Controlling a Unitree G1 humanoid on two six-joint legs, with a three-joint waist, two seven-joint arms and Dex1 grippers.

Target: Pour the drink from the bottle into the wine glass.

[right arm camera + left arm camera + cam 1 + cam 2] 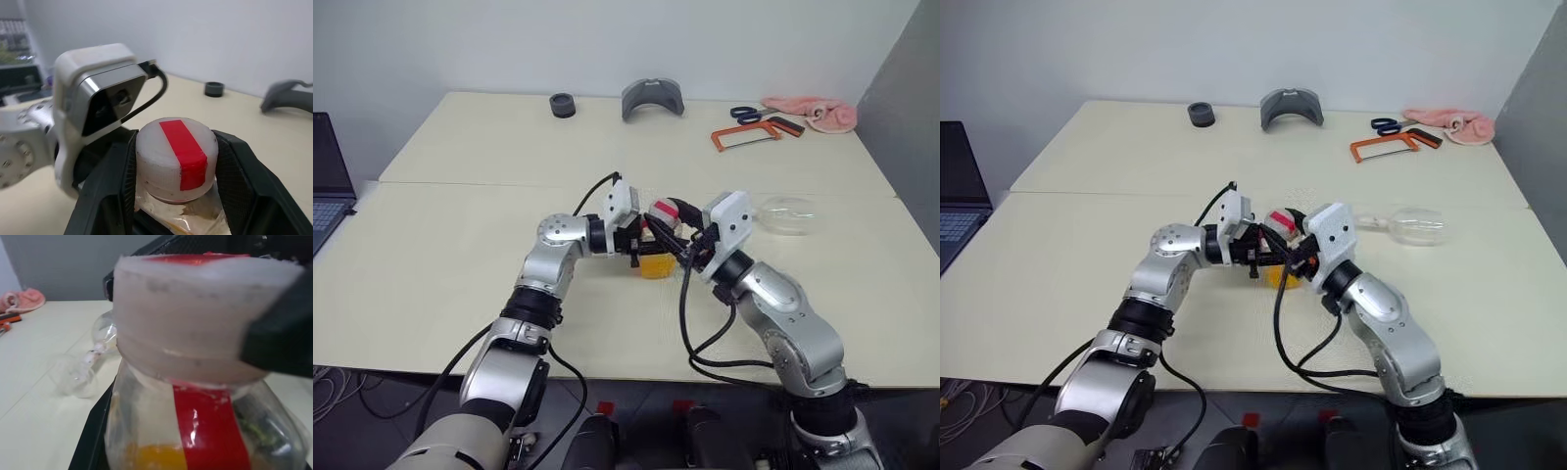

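Above the middle of the table, the clear bottle [655,257] is held upright, with my left gripper [639,247] shut on its body. The orange-yellow drink [654,266] sits low inside it. A red strip runs up the label [200,431] and over the white cap [176,156]. My right gripper [176,169] is shut on that cap, one black finger [237,176] pressed against each side. The wine glass [785,215] lies on its side on the table just right of both grippers, with its stem [93,355] showing past the bottle in the left wrist view.
Along the far edge of the table are a black ring [562,104], a grey curved part [652,98], blue scissors [744,113], an orange hacksaw [754,135] and a pink cloth [818,113]. A laptop [328,186] sits off the table's left side.
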